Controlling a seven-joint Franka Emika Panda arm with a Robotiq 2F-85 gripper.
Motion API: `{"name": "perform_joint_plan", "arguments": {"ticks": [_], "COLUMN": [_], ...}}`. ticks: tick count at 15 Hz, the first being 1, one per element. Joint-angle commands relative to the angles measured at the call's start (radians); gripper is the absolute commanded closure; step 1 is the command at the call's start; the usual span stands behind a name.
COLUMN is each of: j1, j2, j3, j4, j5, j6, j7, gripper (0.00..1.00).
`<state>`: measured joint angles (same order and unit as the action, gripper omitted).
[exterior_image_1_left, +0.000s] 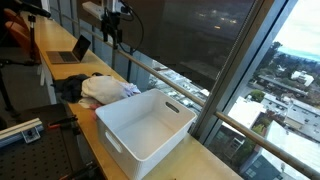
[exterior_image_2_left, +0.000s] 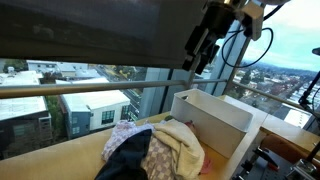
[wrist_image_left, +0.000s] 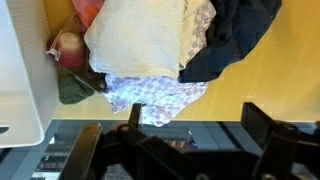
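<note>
My gripper (exterior_image_1_left: 120, 38) hangs high above the wooden counter, open and empty; it shows in both exterior views (exterior_image_2_left: 203, 45). In the wrist view its two dark fingers (wrist_image_left: 196, 125) stand wide apart at the bottom edge. Below it lies a pile of clothes (exterior_image_1_left: 100, 90): a cream cloth (wrist_image_left: 135, 40), a dark navy garment (wrist_image_left: 235, 35) and a lilac checked cloth (wrist_image_left: 150, 92). In an exterior view the pile (exterior_image_2_left: 160, 150) lies next to a white plastic bin (exterior_image_2_left: 215, 115). The bin (exterior_image_1_left: 145, 125) is empty.
A laptop (exterior_image_1_left: 70, 52) stands at the far end of the counter (exterior_image_1_left: 200, 160). A large window with a metal rail (exterior_image_1_left: 185, 85) runs along the counter's back edge. The bin's white wall (wrist_image_left: 18, 80) is at the left of the wrist view.
</note>
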<state>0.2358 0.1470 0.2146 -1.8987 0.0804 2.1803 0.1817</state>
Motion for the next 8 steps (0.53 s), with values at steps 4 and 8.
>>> {"name": "perform_joint_plan", "arguments": {"ticks": [4,8], "j1": [0.107,0.209], "j2": [0.162,0.3], "j3": [-0.005,-0.049], "j4": [-0.095,-0.044], "j5": [-0.176,-0.297], "j6": [0.245,0.253], "j7": [0.171,0.315], "gripper": [0.0,0.0]}}
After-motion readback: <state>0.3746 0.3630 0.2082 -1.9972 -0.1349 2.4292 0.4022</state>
